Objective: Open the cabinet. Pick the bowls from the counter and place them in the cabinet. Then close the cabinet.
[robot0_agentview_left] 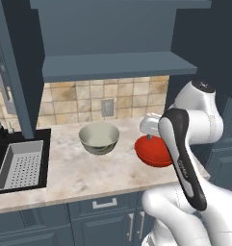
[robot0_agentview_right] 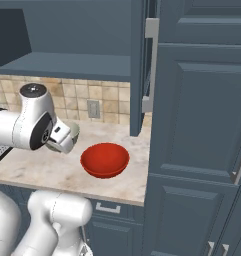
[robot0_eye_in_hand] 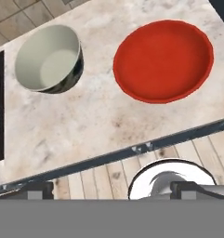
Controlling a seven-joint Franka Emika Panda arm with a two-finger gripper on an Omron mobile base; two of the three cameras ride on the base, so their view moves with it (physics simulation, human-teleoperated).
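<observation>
Hand view: my hand (robot0_eye_in_hand: 111,190) hangs above the bench (robot0_eye_in_hand: 85,121) edge, fingers wide apart and empty, looking down on the red bowl (robot0_eye_in_hand: 163,60) and cream bowl (robot0_eye_in_hand: 48,58) side by side, cabinet (robot0_agentview_left: 112,38) doors already open so its shelf (robot0_agentview_left: 120,66) can take them.

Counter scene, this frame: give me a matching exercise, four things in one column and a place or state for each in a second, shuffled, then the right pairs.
Things:
1. red bowl
2. cream bowl
3. cabinet
4. gripper

Places or states:
A. open, shelf bare
B. on the counter, nearer the sink
C. open, raised above the counter's front edge, holding nothing
D. on the counter, farther from the sink

Pairs: 1-D, 2-B, 3-A, 4-C
</observation>
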